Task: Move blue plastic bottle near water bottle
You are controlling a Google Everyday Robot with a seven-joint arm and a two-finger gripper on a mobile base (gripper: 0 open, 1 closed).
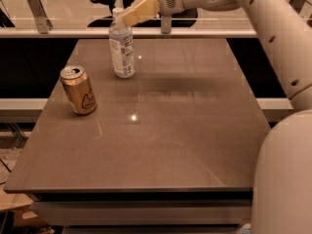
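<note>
standing bluish bottle, claw by cap

Tan end effector — near blue bottle (white-capped)

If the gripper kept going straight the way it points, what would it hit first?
Probably the blue plastic bottle, near its cap: the gripper, over the table at its far edge, points slightly down toward it. Depth is unclear.

Pincer high up, far forward
</note>
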